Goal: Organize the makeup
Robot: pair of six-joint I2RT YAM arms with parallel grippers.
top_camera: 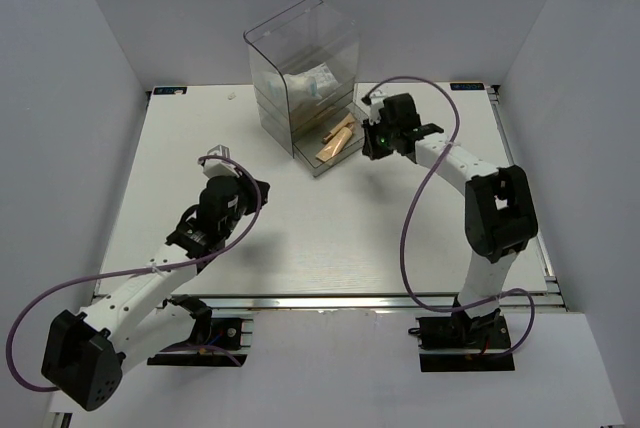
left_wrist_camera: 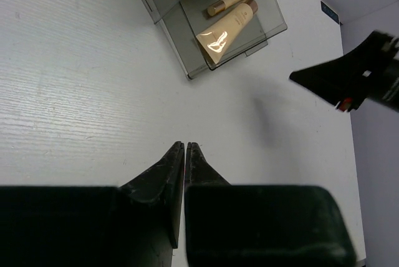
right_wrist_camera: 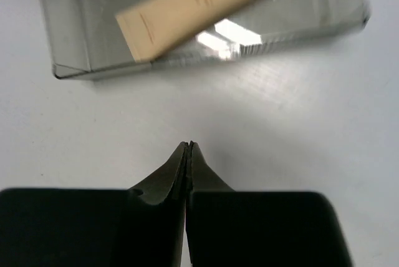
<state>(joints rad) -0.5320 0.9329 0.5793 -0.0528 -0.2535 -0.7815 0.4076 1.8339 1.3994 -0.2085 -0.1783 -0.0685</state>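
The makeup I can see is a beige tube and a slim beige stick, lying side by side in the pulled-out bottom drawer of the clear box. The right wrist view shows the tube just behind the drawer's front wall. White sachets show faintly through the box's wall higher up. My right gripper is shut and empty, just in front of the open drawer. My left gripper is also shut on nothing, over bare table well short of the drawer.
The clear box stands at the back middle of the white table, its drawer opening toward the arms. The right gripper's black body shows at the right of the left wrist view. Grey walls enclose the table on three sides.
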